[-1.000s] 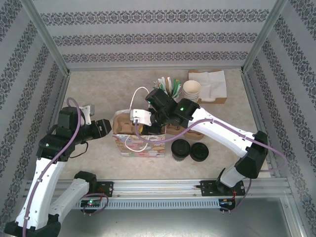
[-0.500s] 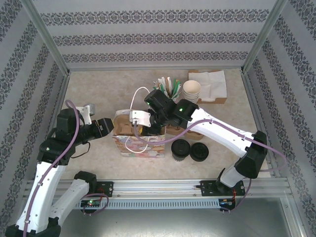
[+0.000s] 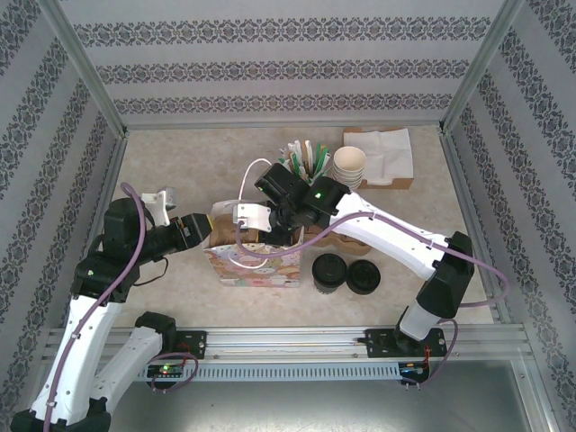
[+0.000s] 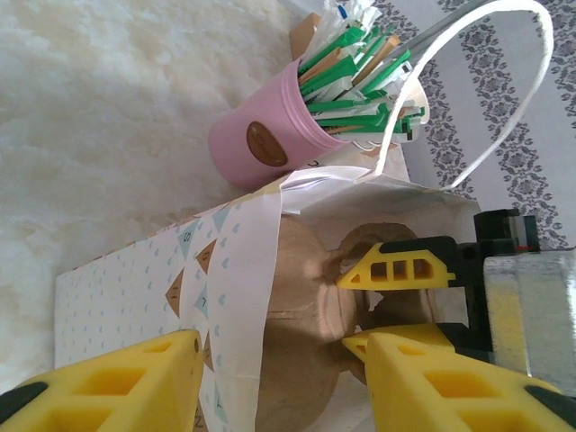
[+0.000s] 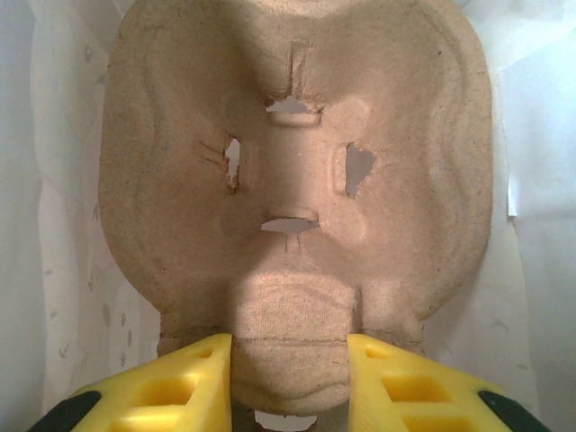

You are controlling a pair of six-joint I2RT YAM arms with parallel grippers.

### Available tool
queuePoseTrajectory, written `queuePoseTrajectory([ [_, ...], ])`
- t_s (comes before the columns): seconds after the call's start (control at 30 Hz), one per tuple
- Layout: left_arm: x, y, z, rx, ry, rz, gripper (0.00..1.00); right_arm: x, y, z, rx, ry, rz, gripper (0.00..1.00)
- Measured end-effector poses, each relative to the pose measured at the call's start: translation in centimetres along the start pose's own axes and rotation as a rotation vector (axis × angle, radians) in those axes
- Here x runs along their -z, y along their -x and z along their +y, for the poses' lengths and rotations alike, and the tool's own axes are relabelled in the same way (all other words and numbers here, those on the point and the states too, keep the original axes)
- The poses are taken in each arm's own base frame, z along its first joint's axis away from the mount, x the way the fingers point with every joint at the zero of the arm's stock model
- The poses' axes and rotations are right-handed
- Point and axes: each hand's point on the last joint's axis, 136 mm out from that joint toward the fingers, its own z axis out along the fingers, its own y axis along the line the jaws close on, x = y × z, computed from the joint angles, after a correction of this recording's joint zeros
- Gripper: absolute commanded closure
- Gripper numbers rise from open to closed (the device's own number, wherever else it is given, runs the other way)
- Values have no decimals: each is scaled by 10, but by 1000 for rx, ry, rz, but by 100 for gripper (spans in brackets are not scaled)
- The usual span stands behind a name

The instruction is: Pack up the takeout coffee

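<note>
Top external view, from where I stand, shows both arms having closed in on the paper bag over the last second: the left gripper, which was a little short of the bag's left end, is now at its rim, and the right arm has pushed its wrist a touch further left into the opening. Seen from the left wrist, the left jaws stand well apart, one finger outside the patterned wall and one inside, straddling the paper without pinching it. The right gripper is down inside the bag, jaws part open over the raised middle ridge of a pulp cup carrier, whose flat face fills the white interior. My reading is that the carrier is being seated while the mouth is held open, so the bag is nearly ready but holds no drink yet. The takeout coffee has not moved: it stands on the table just right of the bag, near the front edge, touching or just beside another round black lid. It is upright, lid facing up, long axis vertical.
</note>
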Motion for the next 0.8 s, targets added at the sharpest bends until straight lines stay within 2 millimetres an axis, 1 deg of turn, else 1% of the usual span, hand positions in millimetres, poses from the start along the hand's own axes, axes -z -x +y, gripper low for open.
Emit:
queuePoseTrajectory([
  [0.3, -3, -4, -3, -4, -31, 15, 49, 0, 4, 4, -16, 71, 13, 68],
  [0.63, -3, -6, -6, -15, -50, 28, 49, 7, 2, 0, -23, 101, 29, 68],
  [0.8, -3, -6, -6, -25, -50, 27, 49, 3, -2, 2, -22, 117, 49, 68],
])
